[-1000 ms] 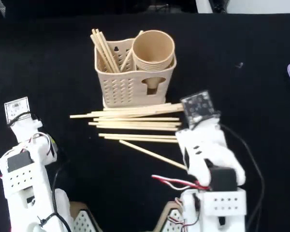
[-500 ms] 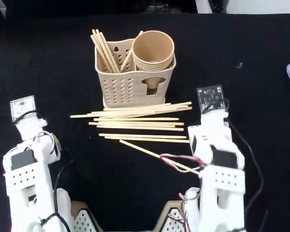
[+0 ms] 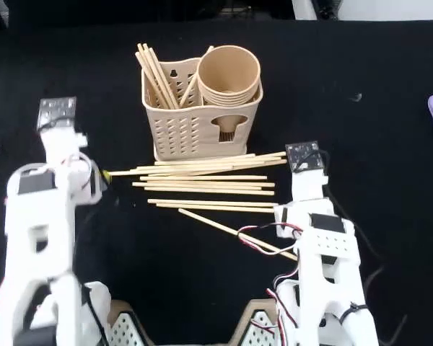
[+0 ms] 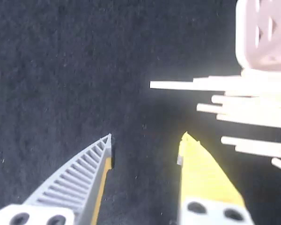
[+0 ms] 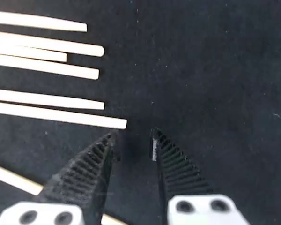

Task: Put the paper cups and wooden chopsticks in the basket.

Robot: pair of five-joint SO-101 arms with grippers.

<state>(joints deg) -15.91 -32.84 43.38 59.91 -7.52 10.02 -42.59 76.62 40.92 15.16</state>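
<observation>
Where the high view looks down, we see paper cups (image 3: 229,72) stacked in the basket (image 3: 202,126). Loose chopsticks (image 3: 209,184) lie at its 6 o'clock w/ long axes running 3–9.

Left wrist view: left claw (image 4: 145,140) spread, stick ends near, not touching.

Right wrist view: right claw (image 5: 132,136) spread, one stick end just beside a fingertip.

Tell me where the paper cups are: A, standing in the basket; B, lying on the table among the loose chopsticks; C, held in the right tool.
A: the paper cups stand stacked and upright in one compartment of the basket, beside a few chopsticks that lean in the other compartment.
</observation>
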